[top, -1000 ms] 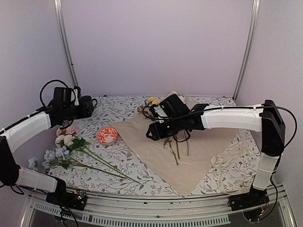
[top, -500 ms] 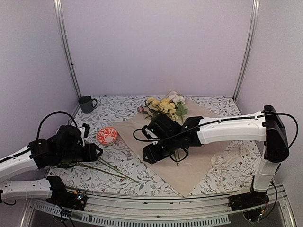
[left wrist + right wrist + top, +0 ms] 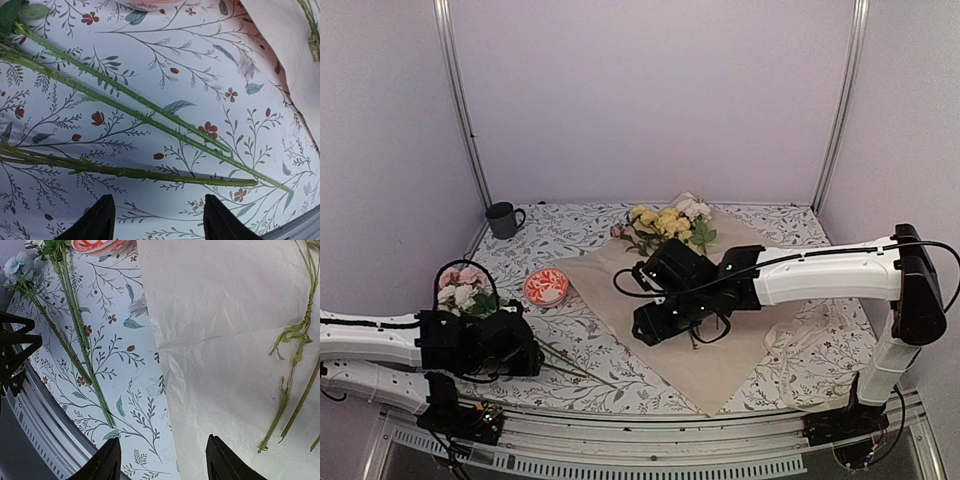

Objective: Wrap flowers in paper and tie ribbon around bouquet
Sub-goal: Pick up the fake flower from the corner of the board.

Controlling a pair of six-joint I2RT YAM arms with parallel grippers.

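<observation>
The peach paper (image 3: 740,300) lies spread over the middle of the table. On it lies one bunch of flowers, yellow and white blooms (image 3: 670,222) at the far end, thin stems (image 3: 295,390) pointing to the near side. More flowers lie at the left, with pink and white blooms (image 3: 460,290) and long green stems (image 3: 150,172) on the cloth. My left gripper (image 3: 159,222) is open, low just short of those stem ends, nothing between its fingers. Open too, my right gripper (image 3: 162,460) hovers over the paper's left edge (image 3: 160,340). The cream ribbon (image 3: 788,342) lies looped at the right.
A red-and-white dish (image 3: 546,287) sits left of the paper, between both flower groups. A dark mug (image 3: 502,218) stands at the back left corner. The table's front rail (image 3: 35,415) runs close in front of the loose stems.
My left arm dropped from high at the back left to low over the loose stems at the front left. My right gripper left the yellow flowers and came toward the paper's left edge.
</observation>
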